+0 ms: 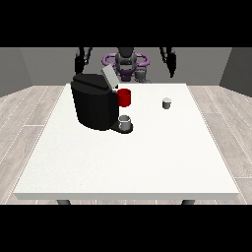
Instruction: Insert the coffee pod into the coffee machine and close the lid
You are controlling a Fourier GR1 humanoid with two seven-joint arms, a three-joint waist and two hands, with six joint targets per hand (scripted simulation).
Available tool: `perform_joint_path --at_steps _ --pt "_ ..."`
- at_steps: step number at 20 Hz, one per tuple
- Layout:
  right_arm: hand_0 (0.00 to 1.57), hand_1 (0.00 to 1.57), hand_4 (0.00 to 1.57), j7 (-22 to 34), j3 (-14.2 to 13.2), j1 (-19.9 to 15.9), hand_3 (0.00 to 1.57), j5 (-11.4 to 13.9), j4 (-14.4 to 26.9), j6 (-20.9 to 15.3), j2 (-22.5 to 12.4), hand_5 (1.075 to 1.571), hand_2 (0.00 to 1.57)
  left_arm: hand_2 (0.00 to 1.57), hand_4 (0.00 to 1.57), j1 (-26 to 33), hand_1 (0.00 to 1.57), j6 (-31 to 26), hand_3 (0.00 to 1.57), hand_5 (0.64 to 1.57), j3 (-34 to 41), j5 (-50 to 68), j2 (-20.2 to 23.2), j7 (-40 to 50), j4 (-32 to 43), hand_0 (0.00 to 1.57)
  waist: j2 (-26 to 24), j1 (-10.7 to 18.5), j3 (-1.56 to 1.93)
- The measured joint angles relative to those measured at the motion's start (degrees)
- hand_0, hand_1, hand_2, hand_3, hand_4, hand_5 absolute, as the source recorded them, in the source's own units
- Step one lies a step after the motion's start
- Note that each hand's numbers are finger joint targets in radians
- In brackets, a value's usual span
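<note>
A black coffee machine (93, 104) stands on the white table (128, 157) at the left of middle, its grey lid (109, 77) tilted up. A grey cup (126, 121) sits on the machine's base at its front right. A small grey-white coffee pod (167, 103) stands upright on the table to the right, apart from the machine. Both hands are raised near the robot's shoulders, far from the pod: the hand at the view's left (78, 64) and the hand at the view's right (172, 66). Neither holds anything.
The machine's red pod holder is at its right side, under the raised lid. The robot's torso (126, 64) is behind the table's far edge. Bare tabletop stretches across the near half and the right side.
</note>
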Motion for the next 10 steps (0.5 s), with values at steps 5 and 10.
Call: perform_joint_path --at_steps 5,10 --pt "0.00 0.00 0.33 -2.21 -0.90 1.72 0.00 -1.84 1.48 1.18 0.78 1.571 0.00 0.00 0.66 1.59 0.00 -4.99 0.00 1.571 -1.21 1.93 1.27 -0.78 -1.01 0.00 -1.56 0.46 -1.00" --pt "0.00 0.00 0.34 -5.48 -3.44 0.83 0.00 -5.17 1.26 0.98 2.39 1.571 0.00 0.00 0.51 1.85 0.00 -11.54 0.00 1.571 -0.24 2.83 6.21 -3.42 0.37 0.00 -1.02 -0.18 -1.28"
